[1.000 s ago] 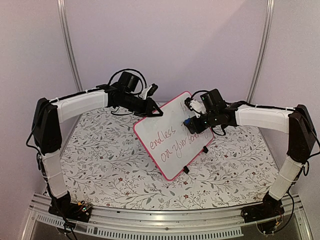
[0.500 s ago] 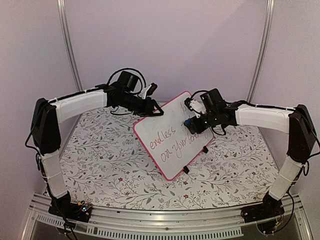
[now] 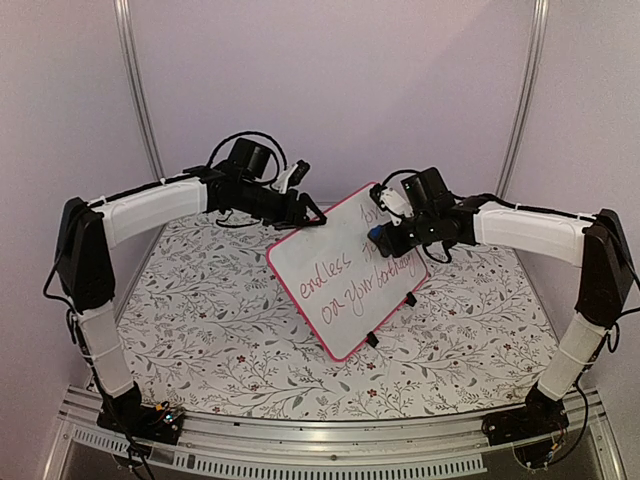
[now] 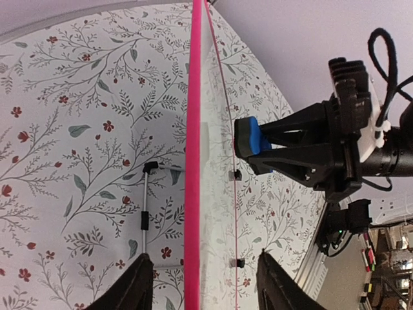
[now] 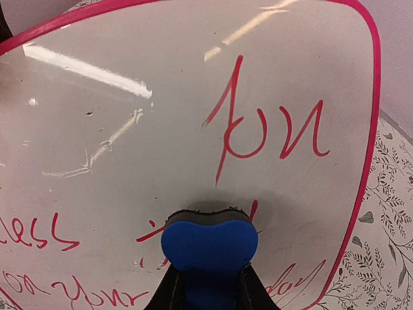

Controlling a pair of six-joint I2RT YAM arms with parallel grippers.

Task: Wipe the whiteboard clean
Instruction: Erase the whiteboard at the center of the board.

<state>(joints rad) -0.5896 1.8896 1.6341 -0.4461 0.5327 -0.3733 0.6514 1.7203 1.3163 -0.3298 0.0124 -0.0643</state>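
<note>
The whiteboard (image 3: 340, 290) stands tilted on its two black clip feet in the middle of the table, pink-framed, with red handwriting on it. My left gripper (image 3: 308, 216) is at its upper left edge. In the left wrist view the pink frame (image 4: 192, 161) runs between the open jaws of my left gripper (image 4: 205, 258), touching neither finger. My right gripper (image 3: 380, 238) is shut on a blue eraser (image 5: 208, 248), whose dark felt is held a little off the whiteboard (image 5: 161, 129) just below the word "fun". From the left wrist, the eraser (image 4: 251, 137) shows clear of the board's face.
A floral cloth (image 3: 220, 320) covers the table. A thin metal prop rod (image 4: 143, 206) stands behind the board. An aluminium rail (image 3: 320, 455) runs along the near edge, and two slanted poles (image 3: 140, 90) rise at the back.
My left gripper's jaws have opened off the board's edge and the arm has lifted slightly. My right gripper with the eraser has shifted a little up and off the board.
</note>
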